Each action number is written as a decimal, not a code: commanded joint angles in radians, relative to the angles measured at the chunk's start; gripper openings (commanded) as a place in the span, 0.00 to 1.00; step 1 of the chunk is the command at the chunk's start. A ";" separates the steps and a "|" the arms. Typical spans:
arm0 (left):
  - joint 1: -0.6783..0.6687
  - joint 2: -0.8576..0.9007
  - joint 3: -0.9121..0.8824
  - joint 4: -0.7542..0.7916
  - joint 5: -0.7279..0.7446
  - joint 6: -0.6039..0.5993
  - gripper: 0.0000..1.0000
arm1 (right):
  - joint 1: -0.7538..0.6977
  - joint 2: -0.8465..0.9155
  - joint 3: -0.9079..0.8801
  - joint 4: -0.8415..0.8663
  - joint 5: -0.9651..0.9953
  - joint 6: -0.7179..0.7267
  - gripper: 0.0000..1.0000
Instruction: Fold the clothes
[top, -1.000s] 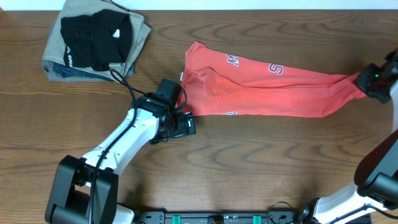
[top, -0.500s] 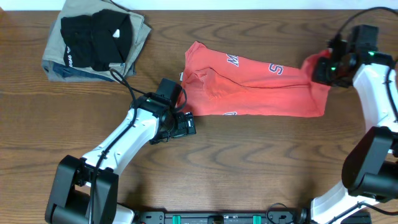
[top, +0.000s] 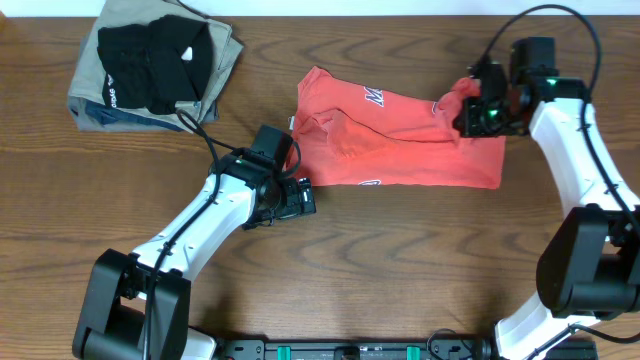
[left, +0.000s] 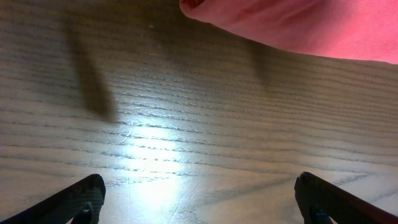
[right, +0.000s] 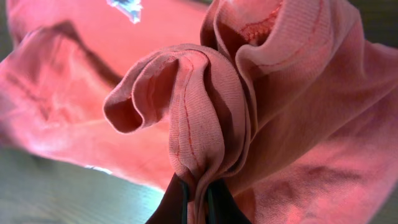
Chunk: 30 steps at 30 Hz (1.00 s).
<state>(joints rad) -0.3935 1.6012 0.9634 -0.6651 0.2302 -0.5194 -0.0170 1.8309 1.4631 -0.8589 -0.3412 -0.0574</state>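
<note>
The clothes, a red-orange T-shirt with white lettering, lie across the middle of the wooden table. My right gripper is shut on the shirt's right end, which is bunched and lifted over the rest of the cloth. In the right wrist view the pinched fold rises out of the closed fingers. My left gripper stands open just off the shirt's lower left edge, empty. The left wrist view shows bare wood between its fingertips and the shirt's edge beyond.
A folded black garment lies on a folded khaki one at the table's back left corner. The table's front edge runs along the bottom, by the arm bases.
My right gripper has carried the shirt's right end leftward from the far right edge, doubling the cloth over itself. The left arm has not moved.
</note>
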 joint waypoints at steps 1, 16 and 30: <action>0.002 0.012 -0.004 0.000 0.001 0.010 0.98 | 0.049 -0.005 -0.010 -0.007 -0.029 -0.039 0.01; 0.002 0.013 -0.004 0.000 0.001 0.010 0.98 | 0.096 -0.006 -0.008 0.005 -0.021 -0.018 0.78; 0.002 0.013 -0.004 0.022 0.002 0.006 0.98 | 0.079 0.019 -0.007 0.044 -0.007 0.047 0.75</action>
<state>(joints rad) -0.3935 1.6012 0.9634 -0.6456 0.2302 -0.5194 0.0586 1.8324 1.4570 -0.8207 -0.3504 -0.0341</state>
